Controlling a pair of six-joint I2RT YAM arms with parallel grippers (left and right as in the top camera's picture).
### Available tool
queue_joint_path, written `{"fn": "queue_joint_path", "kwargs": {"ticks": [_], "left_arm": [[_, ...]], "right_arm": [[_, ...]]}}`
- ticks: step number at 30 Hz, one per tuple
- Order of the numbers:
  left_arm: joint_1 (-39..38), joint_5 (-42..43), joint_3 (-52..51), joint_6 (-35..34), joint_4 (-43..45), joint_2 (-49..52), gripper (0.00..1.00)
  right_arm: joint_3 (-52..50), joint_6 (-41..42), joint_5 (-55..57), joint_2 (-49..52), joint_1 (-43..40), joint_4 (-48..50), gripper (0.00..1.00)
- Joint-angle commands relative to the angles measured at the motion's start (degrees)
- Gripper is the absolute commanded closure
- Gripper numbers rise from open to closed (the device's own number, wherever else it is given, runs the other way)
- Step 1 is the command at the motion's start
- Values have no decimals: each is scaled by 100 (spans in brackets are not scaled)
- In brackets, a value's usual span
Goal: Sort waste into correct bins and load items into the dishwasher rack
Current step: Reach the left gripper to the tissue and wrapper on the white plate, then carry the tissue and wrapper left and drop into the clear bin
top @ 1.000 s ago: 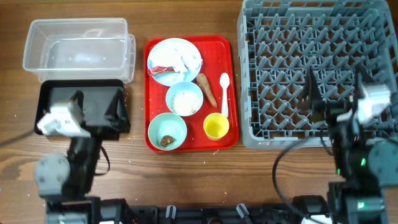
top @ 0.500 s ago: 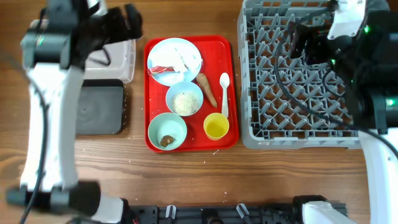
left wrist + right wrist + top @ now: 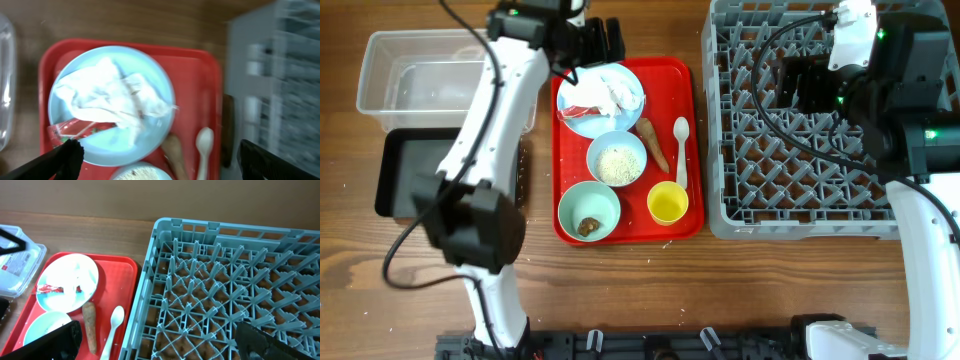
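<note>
On the red tray, a pale blue plate [image 3: 620, 125] holds crumpled white paper with red marks [image 3: 608, 95]. Below it sit a white bowl of rice [image 3: 617, 160], a mint-green bowl [image 3: 589, 212] with a brown lump, a yellow cup [image 3: 668, 203], a white spoon [image 3: 681, 150] and a carrot-like stick [image 3: 653, 143]. My left gripper [image 3: 600, 40] hangs open above the plate's far edge; the paper [image 3: 110, 97] is left of centre in its wrist view. My right gripper [image 3: 805, 85] stands open and empty over the grey dishwasher rack [image 3: 790, 200].
The clear tub [image 3: 420, 75] stands at the back left, with the black tray [image 3: 395, 175] in front of it, partly under the left arm. The red tray [image 3: 690, 225] lies between the bins and the rack. Bare wood runs along the table's front.
Both arms have come down and reached back. The left gripper has swung right from above the clear tub to above the plate. The right stays over the rack.
</note>
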Motion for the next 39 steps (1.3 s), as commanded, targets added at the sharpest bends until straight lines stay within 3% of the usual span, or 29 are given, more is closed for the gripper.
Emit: {"fn": "queue_joint_path", "kwargs": {"ticks": [1, 6, 18, 20, 23, 24, 26, 32, 39], "left_arm": [[-267, -1259, 94, -1294, -2, 693, 0], [-557, -2288, 94, -2103, 44, 1263, 0], [-595, -2350, 72, -2103, 588, 2218, 2], [-592, -2347, 72, -2103, 588, 2326, 14], [-595, -2341, 72, -2103, 531, 2494, 52], [-599, -2343, 72, -2100, 466, 2509, 75], [-599, -2343, 72, -2098, 422, 2505, 96], [-570, -2236, 323, -1985, 22, 2037, 96], [-498, -2245, 754, -1902, -463, 463, 96]], "right_arm": [[140, -39, 26, 22, 28, -13, 0], [129, 133, 28, 57, 28, -114, 0], [129, 136, 26, 273, 31, -221, 0], [129, 136, 26, 273, 28, -227, 0], [129, 136, 26, 273, 31, -264, 0], [129, 138, 26, 273, 28, -262, 1], [129, 136, 26, 273, 28, -262, 0], [129, 136, 26, 273, 28, -251, 0], [129, 125, 26, 273, 28, -251, 0]]}}
